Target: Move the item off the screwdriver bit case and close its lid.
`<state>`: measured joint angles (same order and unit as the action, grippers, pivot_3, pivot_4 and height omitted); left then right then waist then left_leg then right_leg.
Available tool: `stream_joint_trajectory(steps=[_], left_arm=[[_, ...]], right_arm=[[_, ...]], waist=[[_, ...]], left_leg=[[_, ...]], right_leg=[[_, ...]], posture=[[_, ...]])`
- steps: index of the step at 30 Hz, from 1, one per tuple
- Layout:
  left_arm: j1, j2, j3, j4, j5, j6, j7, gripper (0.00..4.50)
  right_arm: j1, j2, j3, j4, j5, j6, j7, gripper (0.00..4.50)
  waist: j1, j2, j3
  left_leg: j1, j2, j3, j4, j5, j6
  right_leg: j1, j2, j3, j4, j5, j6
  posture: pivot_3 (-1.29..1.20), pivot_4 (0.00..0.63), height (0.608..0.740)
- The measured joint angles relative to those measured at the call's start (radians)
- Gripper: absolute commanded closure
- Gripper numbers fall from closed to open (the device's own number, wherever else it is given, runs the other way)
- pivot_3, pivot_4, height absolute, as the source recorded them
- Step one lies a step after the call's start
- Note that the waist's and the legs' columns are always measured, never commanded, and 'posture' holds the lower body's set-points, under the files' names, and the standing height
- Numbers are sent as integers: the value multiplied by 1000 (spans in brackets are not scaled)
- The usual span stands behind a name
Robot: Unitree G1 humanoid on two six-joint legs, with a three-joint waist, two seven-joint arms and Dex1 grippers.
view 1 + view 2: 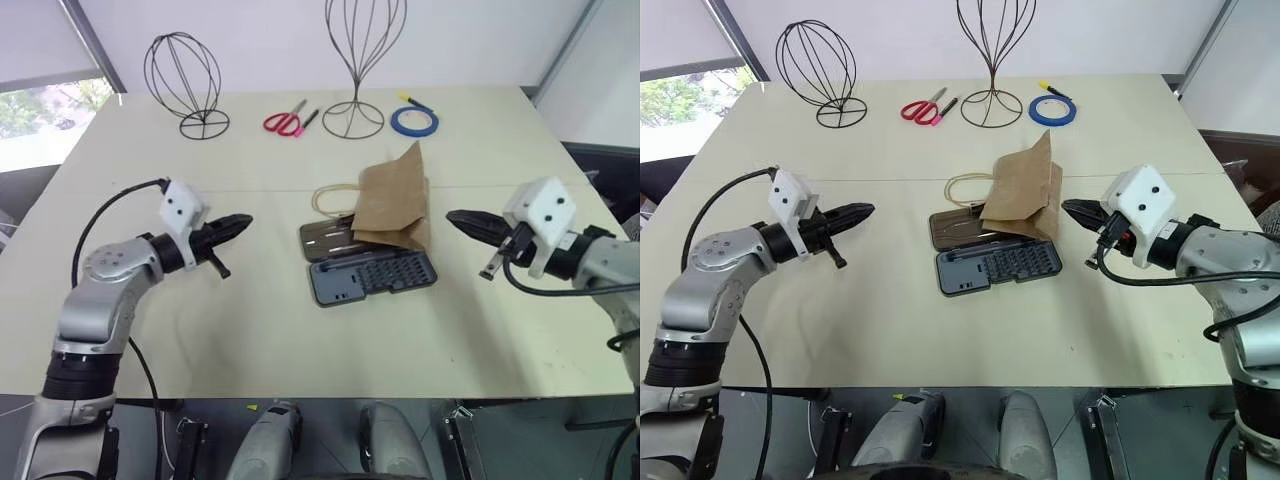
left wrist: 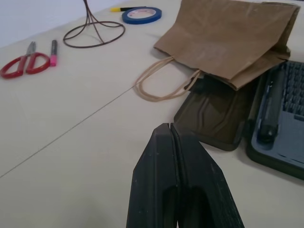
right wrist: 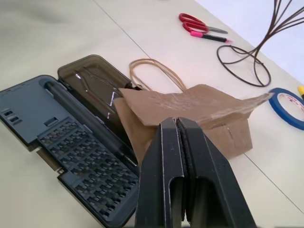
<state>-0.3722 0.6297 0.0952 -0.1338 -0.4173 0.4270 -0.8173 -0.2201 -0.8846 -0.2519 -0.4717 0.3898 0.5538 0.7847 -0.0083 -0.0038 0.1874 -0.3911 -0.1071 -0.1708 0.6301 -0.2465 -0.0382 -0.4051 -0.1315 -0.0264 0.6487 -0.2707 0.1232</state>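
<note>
Paper bag (image 1: 393, 200) ahead of the left gripper (image 2: 169, 129) covers the lid's (image 1: 327, 240) far end; the case's (image 2: 280, 133) bit tray runs past the frame edge.

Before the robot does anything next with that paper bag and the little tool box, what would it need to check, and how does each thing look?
1. Case lies open: ok. The screwdriver bit case is spread flat, the lid beside it.
2. Lid free to swing: not ok. The paper bag lies over part of the lid and the case's edge.
3. Bag reachable: ok. Its string handles lie on the table, uncovered.
4. Jaws ready to grasp: not ok. The left gripper and right gripper are both shut and empty, off to either side.
5. Space to put the bag down: ok. There is bare table on both sides of the case.
</note>
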Motion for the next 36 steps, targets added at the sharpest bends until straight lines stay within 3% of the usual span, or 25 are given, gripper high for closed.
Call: stream_joint_trajectory(steps=[23, 27, 28, 33, 36], left_arm=[[-27, -33, -33, -4, 35, 15, 41, 4500], [-27, -33, -33, -4, 37, 15, 45, 4500], [-27, -34, -33, -4, 38, 15, 50, 4500], [-27, -51, -33, -4, 40, 14, 69, 4500], [-27, -62, -33, -4, 40, 14, 79, 4500]], right_arm=[[11, 0, 5, -29, 0, 22, -2, 4475], [-8, 16, 6, -29, 10, 51, -29, 3309], [-21, 33, 8, -30, 15, 69, -47, 2601], [-48, 122, 38, -65, 53, 198, -157, 215], [-64, 174, 53, -82, 70, 291, -231, 88]], waist=[[0, -1, 0], [-1, -1, 0], [-1, -1, 0], [0, -1, 1], [0, -1, 1]], left_leg=[[0, 0, 0, 0, 0, 0], [0, 0, 0, 0, 0, 0], [0, 0, 0, 0, 0, 0], [0, 0, -1, 0, 0, 0], [0, 0, -2, 0, 0, 0]], right_leg=[[0, 0, 0, 0, 0, 0], [0, 0, 0, 0, 0, 0], [0, 0, 0, 0, 0, 0], [-1, -1, 0, 0, 0, 0], [-1, -1, 0, 0, 0, 0]], posture=[[0, 150, 740], [0, 150, 740], [0, 150, 740], [0, 150, 740], [0, 150, 740]])
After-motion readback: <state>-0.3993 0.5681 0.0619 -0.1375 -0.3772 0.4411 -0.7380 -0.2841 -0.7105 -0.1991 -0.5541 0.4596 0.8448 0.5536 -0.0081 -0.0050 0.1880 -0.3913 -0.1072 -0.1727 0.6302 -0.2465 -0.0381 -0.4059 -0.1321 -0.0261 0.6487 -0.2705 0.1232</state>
